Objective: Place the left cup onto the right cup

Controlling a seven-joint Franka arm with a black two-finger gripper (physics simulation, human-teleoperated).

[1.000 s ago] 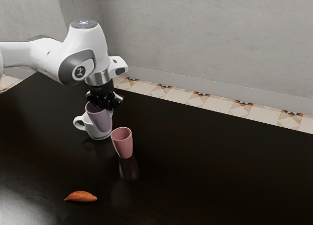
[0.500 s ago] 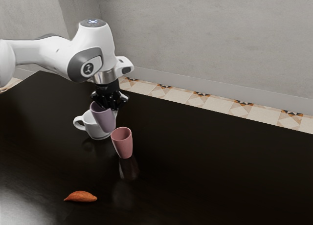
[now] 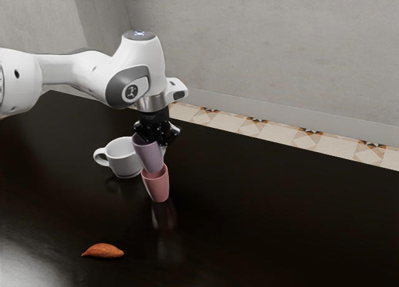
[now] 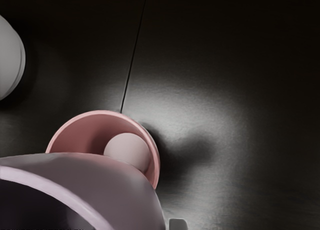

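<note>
My gripper [image 3: 155, 135] is shut on the rim of a mauve cup [image 3: 149, 155] and holds it tilted in the air. Its base hangs right over the mouth of the pink cup [image 3: 157, 183], which stands upright on the dark table [image 3: 280, 199]. In the wrist view the mauve cup [image 4: 80, 190] looms just under my hand, its bottom over the open pink cup [image 4: 145, 140].
A white mug [image 3: 120, 156] with a handle stands just to the exterior view's left of the pink cup; its edge [image 4: 10, 57] shows in the wrist view. An orange object [image 3: 103, 251] lies near the table's front. A wall and patterned floor lie behind.
My gripper has carried the mauve cup toward the exterior view's right, away from the white mug, and lowered it over the pink cup.
</note>
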